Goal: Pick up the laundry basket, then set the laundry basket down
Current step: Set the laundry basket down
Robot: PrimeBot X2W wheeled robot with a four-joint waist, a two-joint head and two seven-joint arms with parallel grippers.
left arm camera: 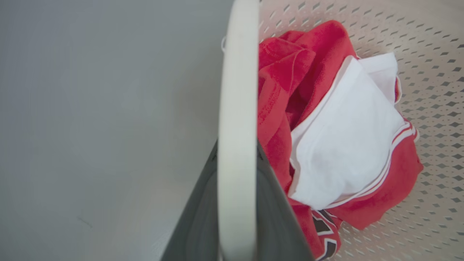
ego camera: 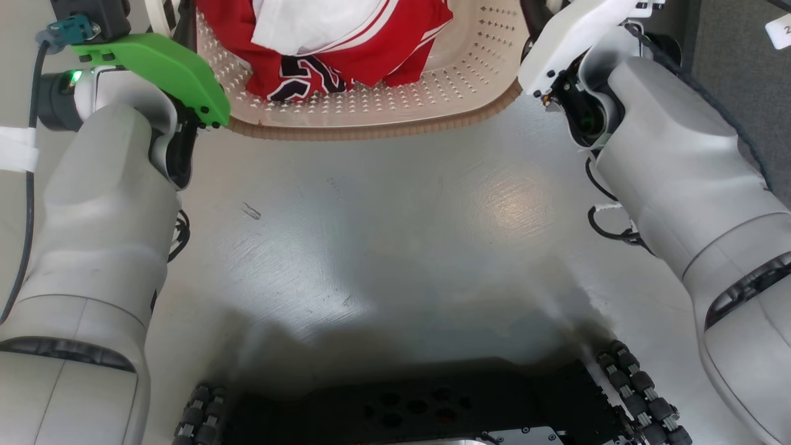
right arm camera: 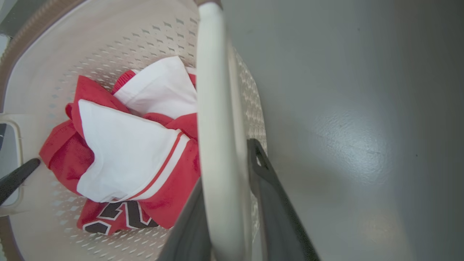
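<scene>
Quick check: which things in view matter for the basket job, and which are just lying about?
In the job:
basket
left handle, clamped by left gripper
right handle, clamped by right gripper

Just there:
red and white clothes in the basket
grey floor
robot base

laundry basket (ego camera: 469,62) | cream perforated walls, brown woven rim | upright | both white handles (left arm camera: 235,108) raised
</scene>
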